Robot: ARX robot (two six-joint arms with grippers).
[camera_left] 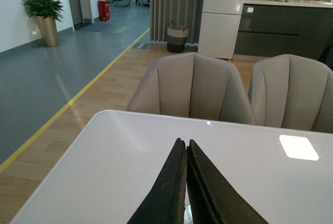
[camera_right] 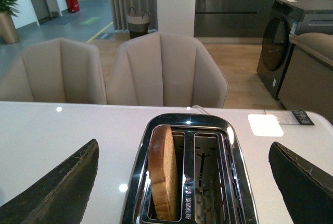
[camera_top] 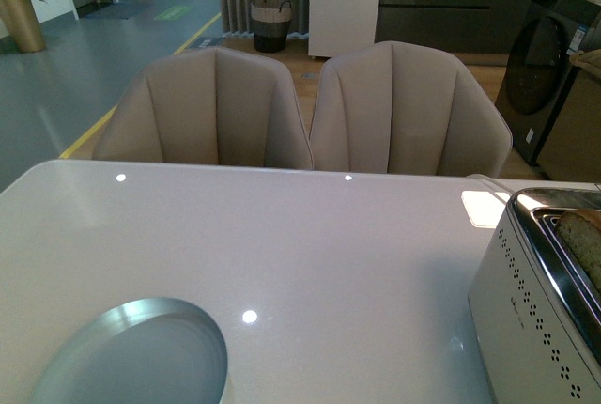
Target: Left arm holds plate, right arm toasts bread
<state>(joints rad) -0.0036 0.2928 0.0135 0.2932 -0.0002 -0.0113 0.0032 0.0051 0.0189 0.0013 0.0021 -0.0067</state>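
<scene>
Claw state is being shown most clearly in the two wrist views. On the left arm, the left claw (camera_left: pixel 186 148) is being held with its two black fingers (camera_left: pixel 169 187) pressed together along their length, nothing being gripped between them, and it is being aimed across the white surface (camera_left: pixel 125 151) toward the beige chairs (camera_left: pixel 192 86). On the right arm, the right claw (camera_right: pixel 182 182) is being held wide, one dark finger (camera_right: pixel 57 190) being seen at each side of the picture, well apart from each other, and it is being kept above the toaster (camera_right: pixel 190 122) without touching it.

The bread (camera_right: pixel 162 172) is being held upright on its edge in one of the toaster's two slots, the other slot (camera_right: pixel 208 177) being shown with only its wire guide inside. The slice's long axis is being kept in line with the slot, running from the robot's side toward the chairs, and its top crust is being left protruding above the chrome rim. In the front view the bread (camera_top: pixel 584 244) is being shown only partly, at the right edge, inside the silver toaster (camera_top: pixel 526 319).

The plate (camera_top: pixel 131 357) is being seen lying flat on the surface (camera_top: pixel 310 244) at the near left, well apart from the toaster, and it is being cut off by the lower edge of the picture. Neither arm is being shown in the front view.
</scene>
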